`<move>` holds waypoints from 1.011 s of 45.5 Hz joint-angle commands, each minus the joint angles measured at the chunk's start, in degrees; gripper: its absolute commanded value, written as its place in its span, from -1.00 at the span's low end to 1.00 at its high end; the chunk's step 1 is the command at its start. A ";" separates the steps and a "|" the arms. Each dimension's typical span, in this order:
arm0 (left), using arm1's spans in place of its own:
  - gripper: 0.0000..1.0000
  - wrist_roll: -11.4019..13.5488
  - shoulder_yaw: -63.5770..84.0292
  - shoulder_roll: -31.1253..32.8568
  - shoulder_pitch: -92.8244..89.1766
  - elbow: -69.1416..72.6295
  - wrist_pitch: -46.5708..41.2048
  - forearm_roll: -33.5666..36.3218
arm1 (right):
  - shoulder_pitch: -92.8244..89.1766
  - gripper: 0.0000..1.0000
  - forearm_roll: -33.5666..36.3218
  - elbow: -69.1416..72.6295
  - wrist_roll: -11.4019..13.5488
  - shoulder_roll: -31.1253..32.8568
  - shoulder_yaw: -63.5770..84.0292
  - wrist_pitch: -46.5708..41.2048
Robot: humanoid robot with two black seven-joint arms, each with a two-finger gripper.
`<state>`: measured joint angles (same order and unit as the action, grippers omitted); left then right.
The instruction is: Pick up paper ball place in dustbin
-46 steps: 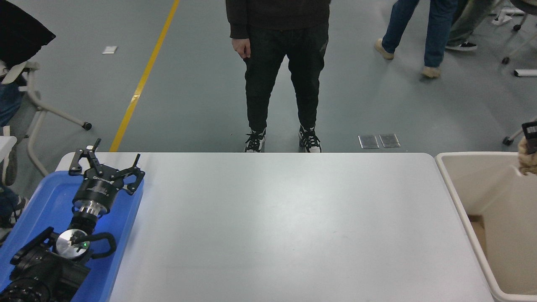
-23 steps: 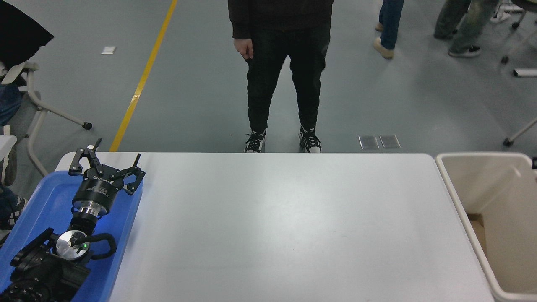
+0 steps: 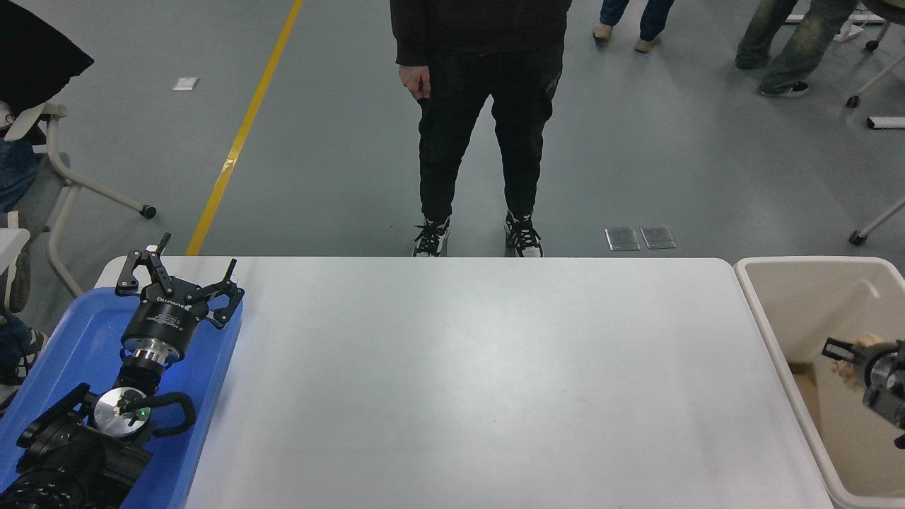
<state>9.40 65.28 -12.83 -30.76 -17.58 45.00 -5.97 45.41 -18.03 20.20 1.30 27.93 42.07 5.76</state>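
Observation:
The beige dustbin stands against the table's right end. My right gripper comes in from the right edge and hangs over the bin's opening, above rim height. It is shut on the tan paper ball, of which only crumpled bits show around the black fingers. My left gripper is parked at the lower left over the blue tray, its fingers spread open and empty.
The blue tray lies on the white table at its left end, under the left arm. A person in black stands just beyond the far edge. Other people walk at the top right. A chair frame stands at the left.
The right gripper with the paper ball left the picture at the right edge, then came back lower down, above the dustbin. The left arm has stayed still.

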 commanded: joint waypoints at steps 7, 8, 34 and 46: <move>0.99 0.01 0.02 0.00 0.00 0.00 0.00 0.00 | -1.73 1.00 1.42 -1.13 -0.25 -1.57 -1.38 1.09; 0.99 0.01 0.02 0.00 0.00 0.00 0.00 0.00 | -1.64 1.00 1.42 -1.04 -0.25 -1.48 -1.38 1.09; 0.99 -0.08 -0.06 0.00 -0.09 -0.09 0.00 0.00 | 28.04 1.00 -4.12 30.14 0.28 8.27 14.08 -5.05; 0.99 -0.08 -0.06 0.00 -0.09 -0.09 0.00 0.00 | 59.59 1.00 -3.59 57.21 0.11 9.86 24.01 -24.73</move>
<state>9.31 65.20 -12.82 -30.85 -17.67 45.00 -5.97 80.04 -21.39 55.08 1.42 35.88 57.73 -5.27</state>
